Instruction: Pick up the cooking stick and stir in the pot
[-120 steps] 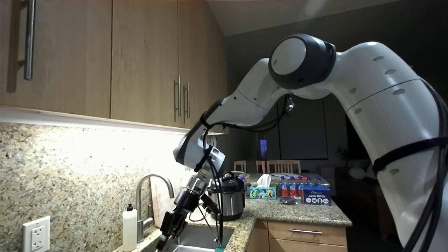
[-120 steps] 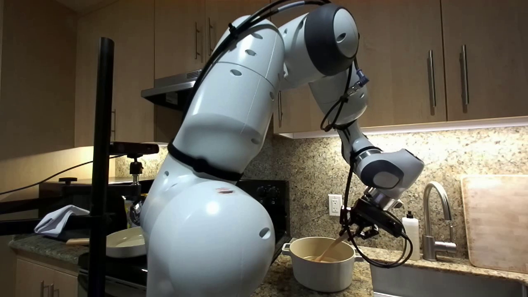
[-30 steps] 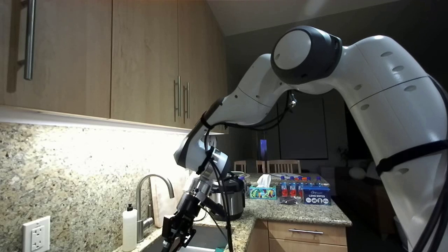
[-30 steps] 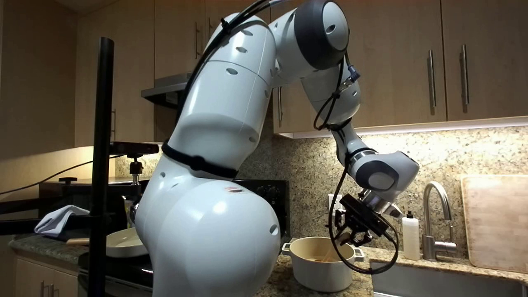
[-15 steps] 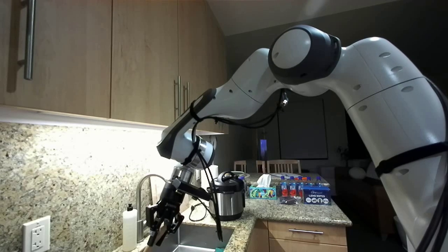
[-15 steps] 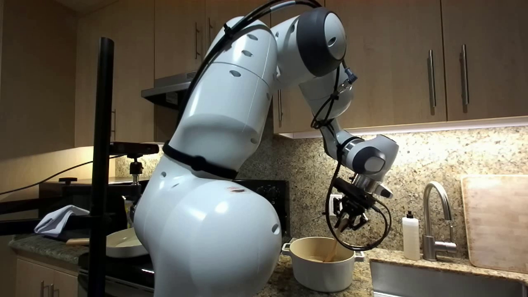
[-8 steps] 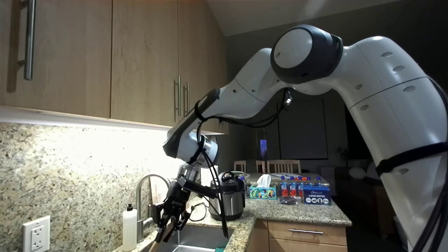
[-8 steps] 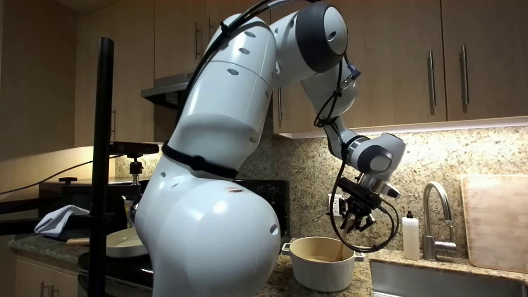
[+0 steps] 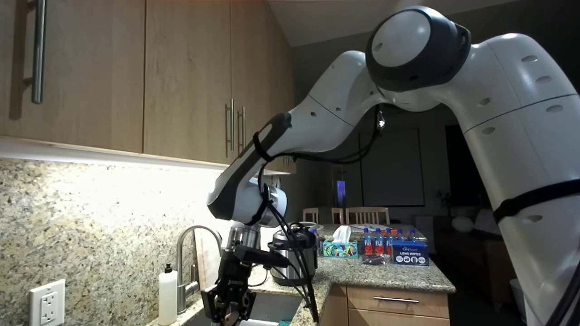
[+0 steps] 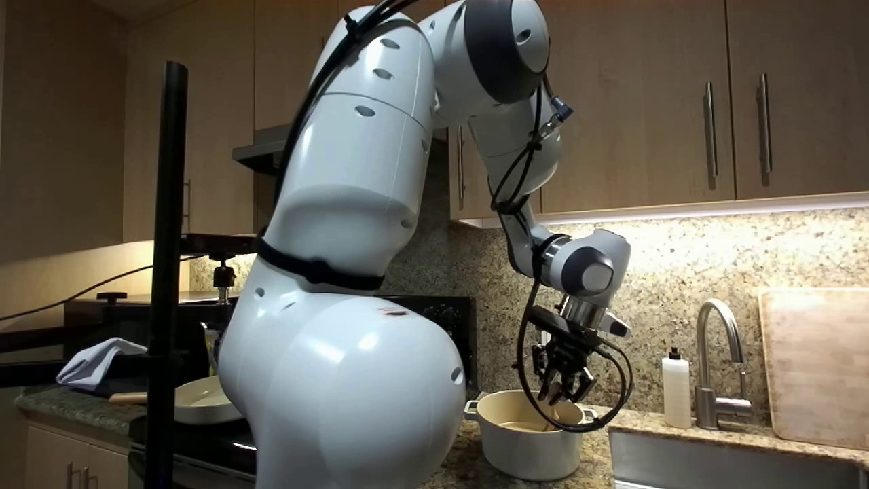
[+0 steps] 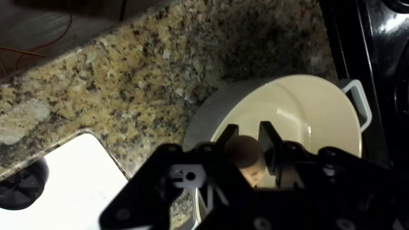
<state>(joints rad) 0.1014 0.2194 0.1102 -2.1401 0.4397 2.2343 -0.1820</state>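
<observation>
- In an exterior view, low and right of centre, a pale two-handled pot [image 10: 533, 454] sits on a speckled counter [image 10: 597, 458].
- In the wrist view I look down into it, right of centre: cream walls, a glossy streak. I can't tell whether that shine is liquid or bare bottom.
- The cooking stick [image 11: 245, 152] is mid-frame in the wrist view, over the pot; in an exterior view it runs down inside the pot's right part.
- Lower left in an exterior view: a shallow cream pan [image 10: 207, 399], partly behind my arm [image 10: 339, 394].
- Right of centre in an exterior view: a patterned tissue box [image 9: 340, 250], white tissue [image 9: 342, 233] poking up.
- Hard to make out: the stick's lower end; the sink [image 11: 83, 172], glaring white at lower left.
- My gripper [image 11: 249, 134] is clamped on the stick near its top.
- The stick's rounded end faces the wrist camera, blurred, dusky brown, paler wood-toned just below.
</observation>
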